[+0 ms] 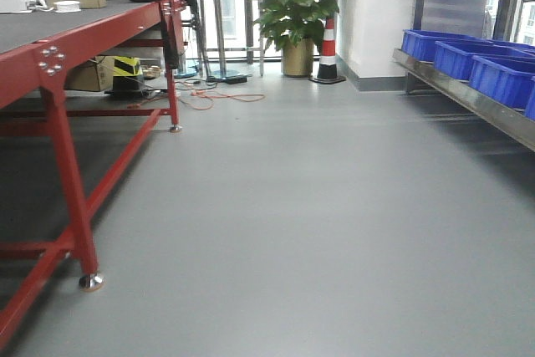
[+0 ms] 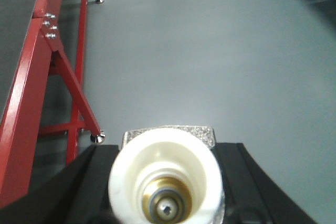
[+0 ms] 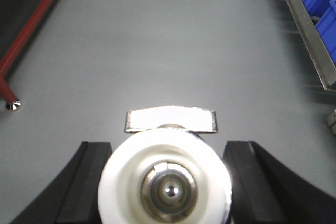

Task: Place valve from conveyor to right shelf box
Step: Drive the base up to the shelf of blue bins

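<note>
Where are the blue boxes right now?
In the front view, the blue boxes sit in a row on the metal shelf along the right side, right of the striped cone.

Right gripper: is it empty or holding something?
Holding something. In the right wrist view a white valve fills the gap between the right gripper's two black fingers.

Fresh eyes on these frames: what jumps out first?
Each wrist view is filled by a white valve clamped in a black tool. The brass-cored valve sits in the left tool and the steel-cored valve in the right tool, both above bare grey floor. In the front view, the red-framed table runs along the left and blue bins line the steel shelf on the right.
</note>
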`<state>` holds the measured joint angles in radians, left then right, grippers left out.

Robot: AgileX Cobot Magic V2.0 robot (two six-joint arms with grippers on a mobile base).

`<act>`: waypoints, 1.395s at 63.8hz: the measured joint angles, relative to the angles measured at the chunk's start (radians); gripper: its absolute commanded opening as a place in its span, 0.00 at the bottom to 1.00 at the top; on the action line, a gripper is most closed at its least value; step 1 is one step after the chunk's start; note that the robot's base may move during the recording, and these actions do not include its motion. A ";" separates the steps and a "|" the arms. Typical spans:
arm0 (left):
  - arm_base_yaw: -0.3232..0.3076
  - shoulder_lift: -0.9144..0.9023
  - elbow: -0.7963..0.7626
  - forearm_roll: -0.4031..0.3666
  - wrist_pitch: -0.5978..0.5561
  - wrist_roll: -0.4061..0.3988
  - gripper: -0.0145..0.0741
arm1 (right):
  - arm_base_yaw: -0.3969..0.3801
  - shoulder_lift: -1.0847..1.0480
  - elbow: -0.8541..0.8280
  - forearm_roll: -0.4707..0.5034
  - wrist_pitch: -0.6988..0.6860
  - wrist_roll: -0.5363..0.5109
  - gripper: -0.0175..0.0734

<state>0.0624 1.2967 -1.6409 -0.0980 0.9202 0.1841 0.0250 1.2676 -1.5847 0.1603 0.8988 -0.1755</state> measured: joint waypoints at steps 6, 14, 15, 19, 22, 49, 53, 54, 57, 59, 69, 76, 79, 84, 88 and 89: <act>0.000 0.000 0.000 0.000 0.000 0.000 0.04 | 0.000 0.000 0.000 0.000 0.000 0.000 0.02; 0.000 0.000 0.000 0.000 0.000 0.000 0.04 | 0.000 0.000 0.000 0.000 0.000 0.000 0.02; 0.000 0.000 0.000 0.000 0.000 0.000 0.04 | 0.000 0.000 0.000 0.000 0.000 0.000 0.02; 0.000 0.000 0.000 0.000 0.000 0.000 0.04 | 0.000 0.000 0.000 0.000 0.000 0.000 0.02; 0.000 0.000 0.000 0.000 0.000 0.000 0.04 | 0.000 0.000 0.000 0.000 0.000 0.000 0.02; 0.000 0.000 0.000 0.002 0.000 0.000 0.04 | 0.000 0.000 0.000 0.002 0.000 0.000 0.02; 0.000 0.000 0.000 0.004 0.000 0.000 0.04 | 0.000 0.000 0.000 0.002 0.000 0.000 0.02; 0.000 0.000 0.000 0.004 0.000 0.000 0.04 | 0.000 0.000 0.000 0.002 0.000 0.000 0.02; 0.000 0.000 0.000 0.004 0.000 0.000 0.04 | 0.000 0.000 0.000 0.002 0.000 0.000 0.02; 0.000 0.000 0.000 0.004 0.000 0.000 0.04 | 0.000 0.000 0.000 0.002 0.000 0.000 0.02; 0.000 0.000 0.000 0.005 0.000 0.000 0.04 | 0.000 0.000 0.000 0.005 0.000 0.000 0.02; 0.000 0.000 0.000 0.005 0.000 0.000 0.04 | 0.000 0.000 0.000 0.005 0.000 0.000 0.02; 0.000 0.000 0.000 0.005 0.000 0.000 0.04 | 0.000 0.000 0.000 0.005 0.000 0.000 0.02; 0.000 0.000 0.000 0.007 0.000 0.000 0.04 | 0.000 0.000 0.000 0.005 0.000 0.000 0.02; 0.000 0.000 0.000 0.007 0.000 0.000 0.04 | 0.000 0.000 0.000 0.005 0.000 0.000 0.02; 0.000 0.000 0.000 0.007 0.000 0.000 0.04 | 0.000 0.000 0.000 0.005 0.000 0.000 0.02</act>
<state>0.0624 1.2967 -1.6409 -0.0905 0.9202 0.1841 0.0250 1.2676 -1.5847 0.1655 0.8988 -0.1755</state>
